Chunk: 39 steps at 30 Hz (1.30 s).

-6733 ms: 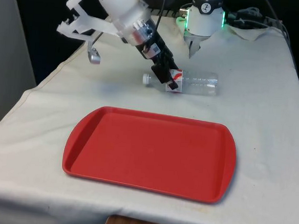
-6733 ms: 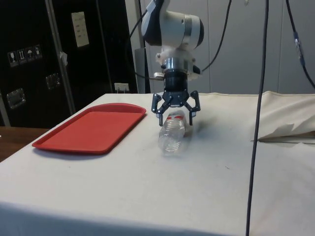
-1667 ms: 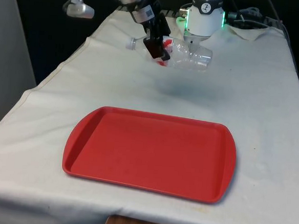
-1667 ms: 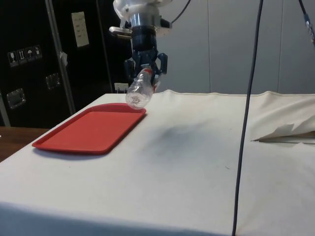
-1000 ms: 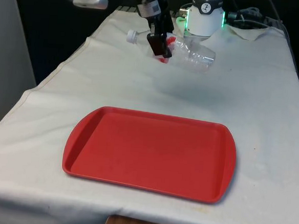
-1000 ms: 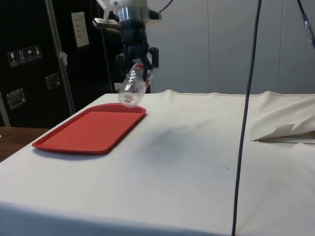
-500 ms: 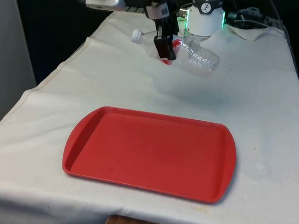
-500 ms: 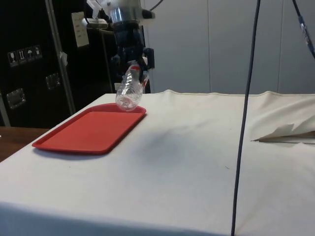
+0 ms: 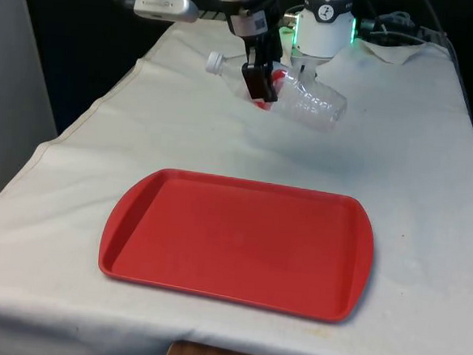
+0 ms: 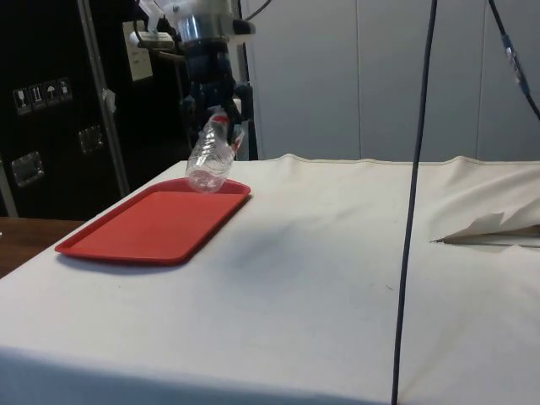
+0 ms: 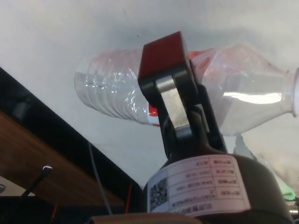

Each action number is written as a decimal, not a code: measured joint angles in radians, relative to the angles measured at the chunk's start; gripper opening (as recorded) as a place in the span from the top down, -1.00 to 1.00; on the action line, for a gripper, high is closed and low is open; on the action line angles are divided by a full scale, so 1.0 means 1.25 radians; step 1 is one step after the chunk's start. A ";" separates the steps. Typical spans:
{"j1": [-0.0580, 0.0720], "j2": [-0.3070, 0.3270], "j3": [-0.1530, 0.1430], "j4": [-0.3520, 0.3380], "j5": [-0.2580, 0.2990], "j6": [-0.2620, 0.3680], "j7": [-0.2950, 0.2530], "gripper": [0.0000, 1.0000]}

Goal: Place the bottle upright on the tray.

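A clear plastic bottle (image 9: 307, 98) with a white cap and a red label hangs in the air over the table's far end. It is tilted, cap up toward the front view's left, base down to the right. My gripper (image 9: 261, 83) is shut on the bottle's upper part at the red label. From the side, the gripper (image 10: 213, 112) holds the bottle (image 10: 207, 160) above the far edge of the red tray (image 10: 152, 222). The wrist view has one finger (image 11: 166, 79) across the bottle (image 11: 112, 92). The tray (image 9: 236, 241) lies flat near the table's front.
White cloth covers the table. A crumpled fold of cloth (image 10: 489, 226) lies at the right in the side view. A dark cable (image 10: 413, 202) hangs down in front of the side camera.
The held bottle has moved a little toward the tray and risen off the table, its base tilted lower than its cap. The grip has closed.
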 measured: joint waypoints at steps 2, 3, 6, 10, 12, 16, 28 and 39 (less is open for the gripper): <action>0.001 0.002 0.001 0.005 -0.001 0.001 0.004 0.71; 0.002 0.004 0.002 0.010 -0.002 0.002 0.008 0.71; 0.003 0.008 0.003 0.021 -0.009 0.013 0.022 0.71; 0.005 0.010 0.003 0.025 -0.011 0.021 0.028 0.71; 0.006 0.012 0.004 0.029 -0.015 0.030 0.035 0.71; 0.010 0.022 0.007 0.046 -0.027 0.050 0.054 0.71; 0.013 0.053 0.014 0.095 -0.050 0.078 0.086 0.71; 0.020 0.071 0.014 0.117 -0.094 0.128 0.110 0.71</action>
